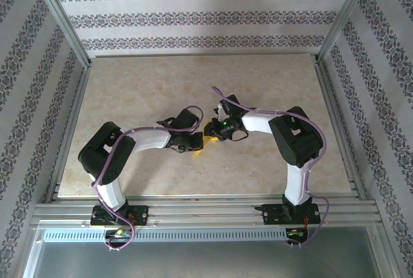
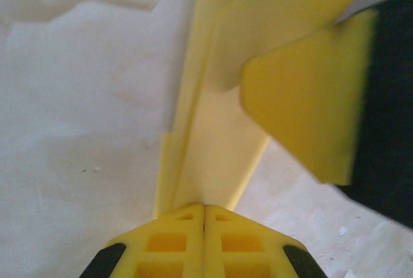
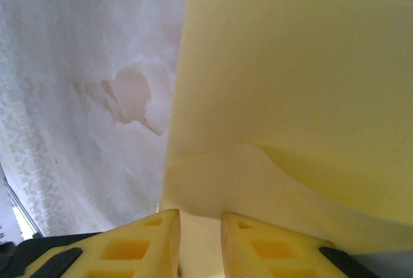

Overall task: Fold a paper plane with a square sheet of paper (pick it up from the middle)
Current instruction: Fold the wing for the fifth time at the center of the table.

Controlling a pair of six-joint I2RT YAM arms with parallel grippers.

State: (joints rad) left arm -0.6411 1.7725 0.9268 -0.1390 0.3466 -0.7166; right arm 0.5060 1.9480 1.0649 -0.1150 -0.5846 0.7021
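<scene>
While both arms meet over the middle of the desk [image 1: 161, 84], I judge a crease is being set. My left hand [image 2: 204, 208], reaching toward 3 o'clock, is clenched on the folded yellow sheet of paper [image 2: 213, 129], probably to anchor the fold. My right hand [image 3: 200, 221], coming in toward 9 o'clock, straddles the sheet with its jaws partly apart. Whether it truly grips, I cannot tell.

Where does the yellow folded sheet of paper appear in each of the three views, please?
Top external: yellow folded sheet of paper, a small patch just below picture centre.
Left wrist: rising from bottom centre to the top edge.
Right wrist: upper right.
Shared landmark: beige marbled table top.
</scene>
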